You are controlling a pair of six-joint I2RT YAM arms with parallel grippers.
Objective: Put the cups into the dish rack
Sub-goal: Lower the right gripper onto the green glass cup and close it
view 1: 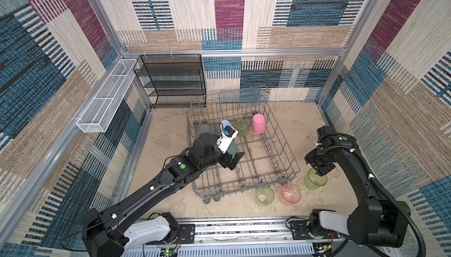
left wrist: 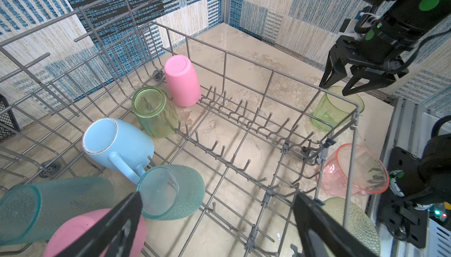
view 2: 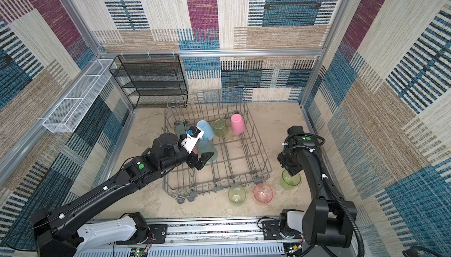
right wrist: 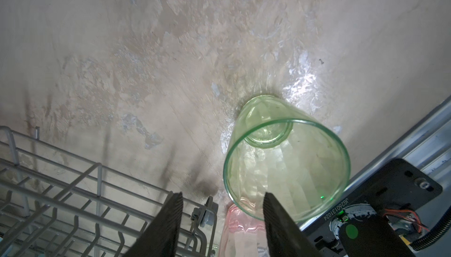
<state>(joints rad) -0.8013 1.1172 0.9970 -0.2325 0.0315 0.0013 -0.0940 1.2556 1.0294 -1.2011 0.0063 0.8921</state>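
Left fingers (left wrist: 122, 224): spread wide, gripping nothing; the left gripper (left wrist: 218, 194) hangs above the dish rack (left wrist: 273, 72).
Left wrist, load: a light-blue mug (left wrist: 117, 143) and two teal tumblers (left wrist: 175, 194) (left wrist: 48, 207) lie near the fingertips. An inverted yellow-green tumbler (left wrist: 153, 111) and a pink tumbler (left wrist: 181, 80) stand towards the far wall.
Left wrist, open room: rows of tines (left wrist: 234, 111) run free across the middle, up to the rim.
Left wrist, outside the rim: an upright yellow-green tumbler (left wrist: 336, 109) and a pink-orange tumbler (left wrist: 353, 170) sit just beyond the corner.
Right fingers (right wrist: 168, 224): apart, clamped on nothing. The right gripper (right wrist: 223, 193) straddles the upright yellow-green tumbler (right wrist: 288, 170) at its rim; contact cannot be told.
Right wrist, edges: the rack corner (right wrist: 97, 194) is near one finger, with bare table (right wrist: 146, 60) beyond.
Top views, left gripper (view 1: 234, 161) (view 2: 201, 161): over the rack's left-centre, beside a teal tumbler.
Top views, right gripper (view 1: 319, 170) (view 2: 291, 170): outside the rack's near right corner, over the upright tumbler (view 1: 316, 179).
Top views, room: open table lies right of the rack wall (view 1: 281, 133).
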